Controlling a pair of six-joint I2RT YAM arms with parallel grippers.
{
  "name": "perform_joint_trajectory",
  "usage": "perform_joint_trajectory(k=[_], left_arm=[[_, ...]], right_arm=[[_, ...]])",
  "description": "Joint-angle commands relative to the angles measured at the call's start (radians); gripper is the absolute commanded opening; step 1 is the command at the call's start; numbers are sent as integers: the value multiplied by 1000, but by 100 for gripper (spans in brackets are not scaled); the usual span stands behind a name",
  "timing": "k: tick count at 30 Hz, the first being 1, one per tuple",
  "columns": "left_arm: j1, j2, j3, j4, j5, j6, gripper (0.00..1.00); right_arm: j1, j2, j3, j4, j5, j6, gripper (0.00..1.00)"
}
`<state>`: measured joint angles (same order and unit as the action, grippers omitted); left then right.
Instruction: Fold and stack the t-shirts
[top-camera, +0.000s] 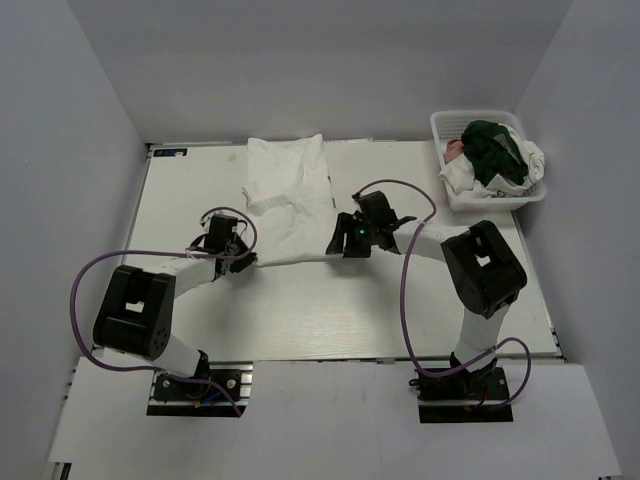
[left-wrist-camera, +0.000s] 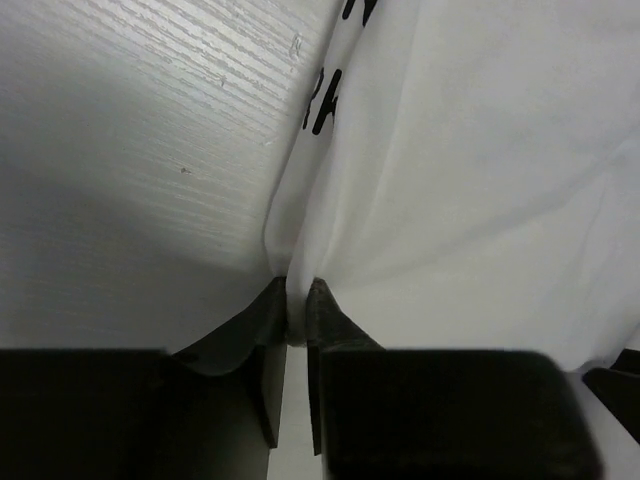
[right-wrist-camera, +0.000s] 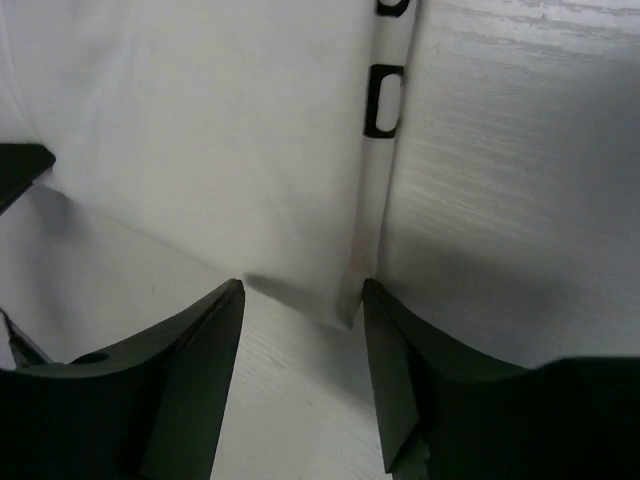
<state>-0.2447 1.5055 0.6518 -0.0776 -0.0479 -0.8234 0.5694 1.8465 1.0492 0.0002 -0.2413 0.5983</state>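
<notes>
We see the white cloth t-shirt with dark lettering (top-camera: 290, 195) lying flat on the white wood-grain table (top-camera: 400, 310), centre-far. Our left gripper (left-wrist-camera: 297, 295) pinches its near-left hem corner tight. Our right gripper (right-wrist-camera: 300, 295) has its fingers spread wide, straddling the near-right corner.

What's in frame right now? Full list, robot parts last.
lettered t-shirt: 1, white with dark lettering, spread on the table, far centre
green shirt: 1, dark green, on top in the basket
pink shirt: 1, dusty pink, basket's left side, mostly buried
plain white shirt: 1, white, bunched in the basket, spilling over its right rim
basket: 1, white lattice, far right
table: 1, white
cables: 2, purple, one per arm
arms: 2, black and white, near edge
left claw: shut on the lettered t-shirt's edge
right claw: open, straddling its corner
</notes>
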Motion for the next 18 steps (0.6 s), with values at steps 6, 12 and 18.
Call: perform_joint_trajectory(k=[6, 12, 18], left_arm=[[2, -45, 5, -103, 23, 18, 0], [-19, -290, -15, -364, 28, 18, 0], [-19, -623, 35, -575, 256, 55, 0]], right_arm=[[0, 10, -4, 33, -64, -14, 0], [15, -176, -142, -54, -116, -81, 0], [52, -515, -262, -228, -210, -100, 0]])
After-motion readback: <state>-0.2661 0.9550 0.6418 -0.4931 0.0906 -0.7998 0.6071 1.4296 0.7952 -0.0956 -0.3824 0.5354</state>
